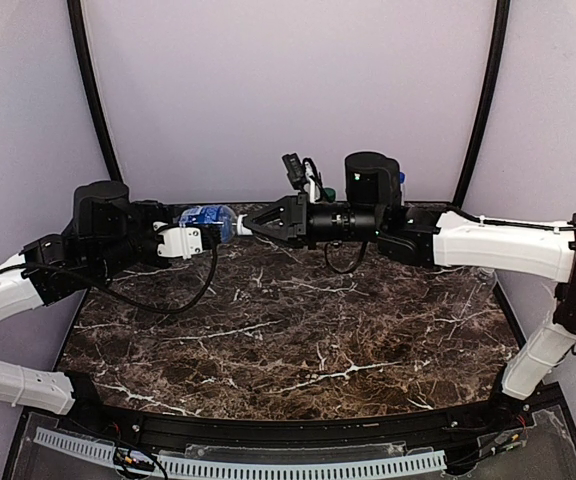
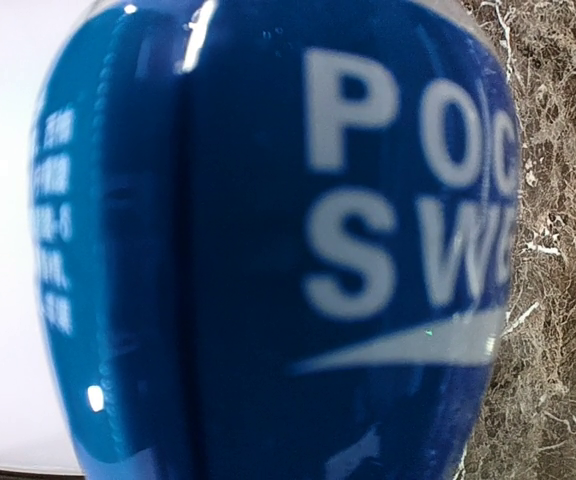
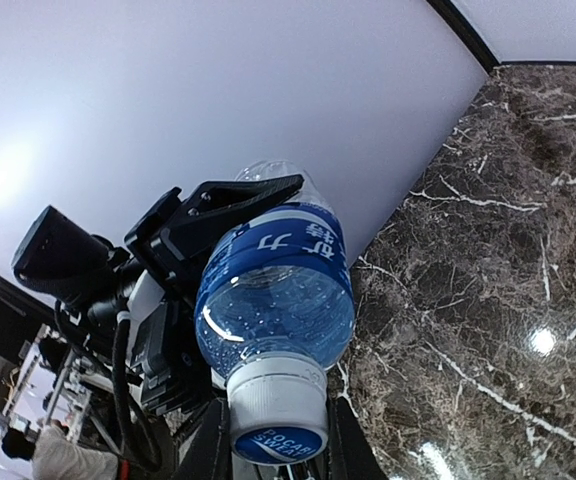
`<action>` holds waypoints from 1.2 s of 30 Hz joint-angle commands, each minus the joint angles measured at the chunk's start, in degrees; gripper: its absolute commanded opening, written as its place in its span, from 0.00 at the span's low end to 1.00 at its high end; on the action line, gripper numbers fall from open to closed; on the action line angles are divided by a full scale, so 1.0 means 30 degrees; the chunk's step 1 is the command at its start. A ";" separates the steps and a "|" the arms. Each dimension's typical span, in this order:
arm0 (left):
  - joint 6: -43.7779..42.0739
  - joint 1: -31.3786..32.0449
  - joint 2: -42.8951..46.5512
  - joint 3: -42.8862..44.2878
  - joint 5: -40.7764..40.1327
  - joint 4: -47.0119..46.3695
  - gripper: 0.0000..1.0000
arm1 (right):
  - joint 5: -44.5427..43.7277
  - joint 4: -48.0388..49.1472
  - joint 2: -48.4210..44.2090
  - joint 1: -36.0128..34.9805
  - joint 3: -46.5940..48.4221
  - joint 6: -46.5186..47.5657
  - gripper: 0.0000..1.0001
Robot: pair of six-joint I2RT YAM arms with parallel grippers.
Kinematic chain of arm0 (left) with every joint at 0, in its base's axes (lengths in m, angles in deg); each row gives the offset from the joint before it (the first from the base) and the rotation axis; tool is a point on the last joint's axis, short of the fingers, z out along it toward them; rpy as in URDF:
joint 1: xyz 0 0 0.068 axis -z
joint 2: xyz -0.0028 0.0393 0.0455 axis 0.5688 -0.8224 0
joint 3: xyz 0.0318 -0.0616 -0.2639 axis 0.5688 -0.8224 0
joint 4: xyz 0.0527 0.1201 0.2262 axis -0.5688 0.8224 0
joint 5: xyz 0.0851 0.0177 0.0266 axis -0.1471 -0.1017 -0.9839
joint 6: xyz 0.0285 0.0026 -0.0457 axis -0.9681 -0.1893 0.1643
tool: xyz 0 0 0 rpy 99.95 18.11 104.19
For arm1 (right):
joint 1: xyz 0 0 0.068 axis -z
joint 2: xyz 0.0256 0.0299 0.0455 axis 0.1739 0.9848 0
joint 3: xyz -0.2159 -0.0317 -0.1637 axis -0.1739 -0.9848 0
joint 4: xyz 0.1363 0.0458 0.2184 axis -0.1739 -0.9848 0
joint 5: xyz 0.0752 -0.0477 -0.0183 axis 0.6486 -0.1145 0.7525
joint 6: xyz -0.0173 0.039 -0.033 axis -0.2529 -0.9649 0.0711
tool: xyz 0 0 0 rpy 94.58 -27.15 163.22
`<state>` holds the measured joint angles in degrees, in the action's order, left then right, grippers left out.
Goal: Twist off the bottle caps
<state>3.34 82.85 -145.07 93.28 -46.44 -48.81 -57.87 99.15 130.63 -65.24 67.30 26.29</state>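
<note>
A clear bottle with a blue label (image 1: 208, 216) hangs level above the back of the marble table (image 1: 298, 330). My left gripper (image 1: 196, 228) is shut on its body; in the left wrist view the blue label (image 2: 298, 250) fills the frame and hides the fingers. In the right wrist view a black finger (image 3: 243, 195) of the left gripper lies across the bottle (image 3: 278, 290). The bottle's cap (image 3: 276, 405), white-sided with a blue top, points at my right gripper (image 3: 278, 448), which is shut on it with one finger on each side. From above, the right gripper (image 1: 242, 226) meets the bottle's neck.
Behind the right wrist, at the back of the table, stand small things mostly hidden by the arm: something green (image 1: 314, 186) and a blue-topped one (image 1: 401, 184). Black cables (image 1: 193, 290) loop under the left arm. Pale walls close the back and sides.
</note>
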 commanded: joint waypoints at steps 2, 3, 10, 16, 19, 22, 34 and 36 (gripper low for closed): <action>0.0302 0.0096 0.0116 0.0538 -0.0036 0.0167 0.36 | 0.0548 0.0114 -0.0075 -0.0034 0.0415 0.0464 0.05; 0.0324 0.0089 0.0105 0.0539 -0.0030 0.0162 0.36 | 0.0627 -0.0061 -0.0047 -0.0048 0.0531 0.0683 0.02; 0.0923 0.0076 0.0122 0.0695 0.0290 0.0563 0.36 | 0.0252 -0.2547 -0.0039 -0.0784 0.1953 0.4439 0.00; 0.2544 0.0067 0.0328 0.2184 0.3716 0.5347 0.36 | -0.3892 -0.6002 -0.0897 -0.4658 0.2662 1.7831 0.00; 0.2948 0.0065 0.0384 0.2801 0.5399 0.7542 0.36 | -0.7539 -0.6675 -0.1276 -0.6481 0.2303 2.3929 0.00; 0.3194 0.0099 0.0353 0.3282 0.6995 0.9648 0.35 | -1.1281 -0.6979 -0.1435 -0.7681 0.2035 2.8024 0.00; 0.3448 0.0067 -0.0202 0.4346 0.9703 1.2976 0.35 | -1.9520 0.1994 -0.1254 -1.0918 -0.2327 5.0745 0.00; 0.3428 0.0080 -0.0219 0.4349 0.9735 1.3043 0.35 | -1.9405 0.1312 -0.1204 -1.0946 -0.1844 5.1064 0.00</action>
<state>13.22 82.83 -145.51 104.73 -20.09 -10.69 -114.33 97.82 126.13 -97.43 60.13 161.54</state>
